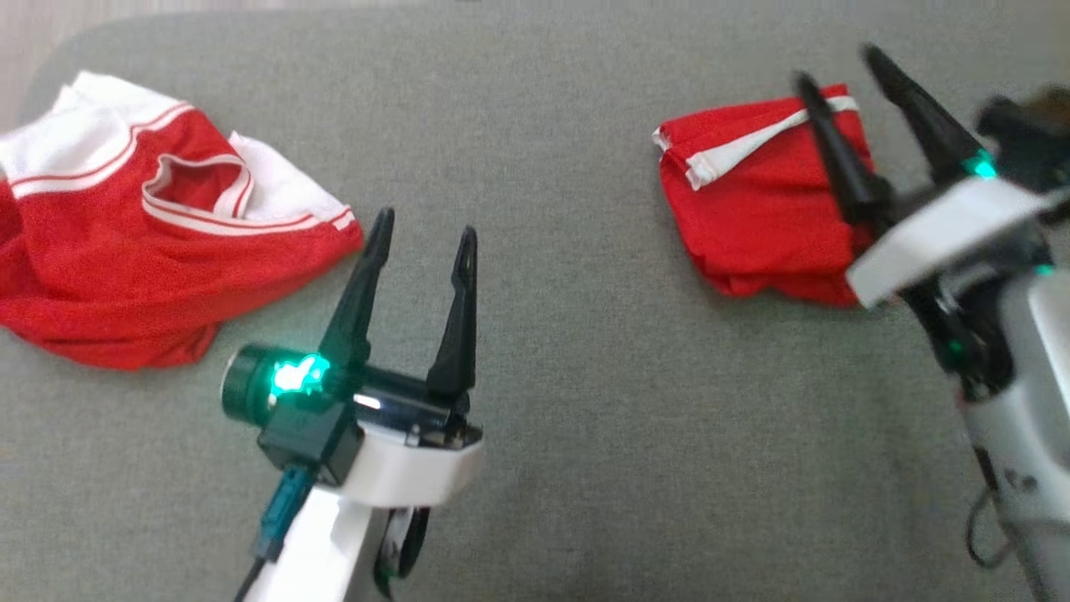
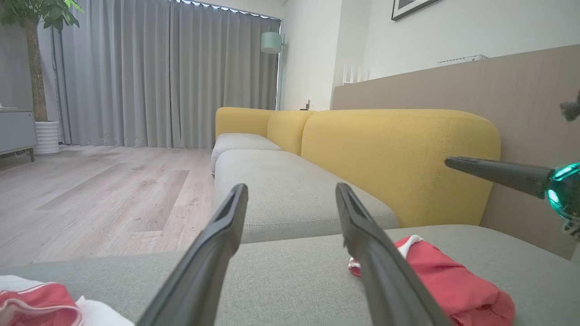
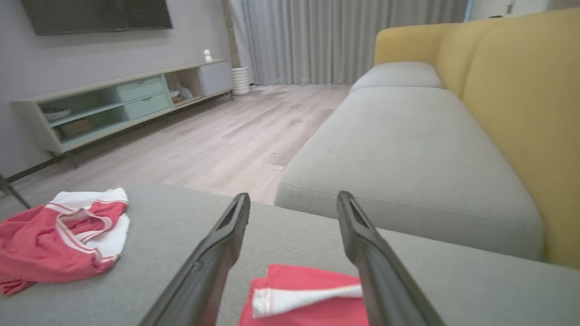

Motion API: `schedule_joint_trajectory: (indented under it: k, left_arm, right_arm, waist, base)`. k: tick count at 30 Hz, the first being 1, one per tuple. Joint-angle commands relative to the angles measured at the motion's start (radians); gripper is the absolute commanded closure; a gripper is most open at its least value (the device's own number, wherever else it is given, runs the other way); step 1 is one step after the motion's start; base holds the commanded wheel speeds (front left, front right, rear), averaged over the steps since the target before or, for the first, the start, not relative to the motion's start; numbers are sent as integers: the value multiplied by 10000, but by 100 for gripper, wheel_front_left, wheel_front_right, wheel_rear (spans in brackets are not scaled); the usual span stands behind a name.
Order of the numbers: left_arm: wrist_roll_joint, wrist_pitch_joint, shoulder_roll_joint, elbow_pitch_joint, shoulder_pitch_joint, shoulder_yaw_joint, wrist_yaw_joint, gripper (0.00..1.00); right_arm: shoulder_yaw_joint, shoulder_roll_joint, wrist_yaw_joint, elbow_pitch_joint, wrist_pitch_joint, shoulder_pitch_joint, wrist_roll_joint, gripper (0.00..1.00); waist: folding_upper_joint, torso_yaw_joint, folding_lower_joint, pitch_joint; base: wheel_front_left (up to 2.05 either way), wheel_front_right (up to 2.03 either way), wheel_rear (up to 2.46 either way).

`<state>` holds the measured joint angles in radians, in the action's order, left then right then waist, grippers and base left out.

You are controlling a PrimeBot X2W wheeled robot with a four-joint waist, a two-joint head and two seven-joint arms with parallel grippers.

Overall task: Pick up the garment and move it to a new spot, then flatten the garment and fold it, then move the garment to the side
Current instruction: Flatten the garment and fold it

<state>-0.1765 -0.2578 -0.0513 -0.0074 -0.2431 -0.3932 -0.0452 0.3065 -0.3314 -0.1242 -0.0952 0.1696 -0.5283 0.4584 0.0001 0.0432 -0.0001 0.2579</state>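
A folded red garment (image 1: 752, 201) with a white stripe lies on the grey sofa cushion (image 1: 568, 401) at the right; it also appears in the left wrist view as the folded garment (image 2: 448, 285) and in the right wrist view as the folded garment (image 3: 312, 294). My right gripper (image 1: 840, 71) hovers open just above its right edge, holding nothing. A crumpled red and white jersey (image 1: 142, 242) lies at the far left, also seen as the jersey (image 3: 63, 235) and the jersey (image 2: 41, 305). My left gripper (image 1: 425, 227) stands open over bare cushion between the two, empty.
The grey cushion is a sofa seat with a yellow backrest (image 2: 398, 158). Past its edge lies wooden floor (image 3: 217, 140), with a low TV cabinet (image 3: 122, 104) and grey curtains (image 2: 158, 72) beyond. The right gripper's finger (image 2: 498, 174) crosses the left wrist view.
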Motion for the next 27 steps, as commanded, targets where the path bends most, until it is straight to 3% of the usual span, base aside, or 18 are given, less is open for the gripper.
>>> schedule_joint_trajectory:
  k: [1,8,9,10,11,17,27]
  left_arm:
    - [-77,-39,9,-312,171,234,-72,0]
    - [-90,-39,10,-431,759,289,-112,0]
    - [-112,-39,10,-467,843,309,-133,0]
    - [-149,-39,10,-493,941,343,-162,0]
    - [-182,-39,10,-499,1046,380,-187,0]
    - [-406,-40,10,-445,1573,474,-266,0]
    - [-702,-40,10,-447,1003,-110,-174,0]
  right_arm:
    - [-357,-89,-65,121,-163,621,-143,0]
    - [-2120,-172,-65,-996,-810,2478,-529,0]
    - [-2218,-177,-65,-1131,-944,2694,-498,5]
    - [-2238,-192,-65,-1222,-1069,2888,-521,57]
    - [-2200,-214,-65,-1313,-1227,3060,-533,100]
    - [-1418,-342,-65,-1981,-1892,3097,-330,100]
    - [376,-796,-65,-4372,-1313,1,-343,100]
  waist:
    - [-1,-17,1,-301]
    - [-1,213,1,-886]
    - [-1,256,1,-952]
    - [-1,282,1,-1012]
    - [-1,303,1,-1080]
    - [-1,437,1,-1243]
    - [-1,1458,1,-234]
  base:
    - [0,0,0]
    - [0,0,0]
    - [0,0,0]
    - [0,0,0]
    - [0,0,0]
    - [0,0,0]
    - [0,0,0]
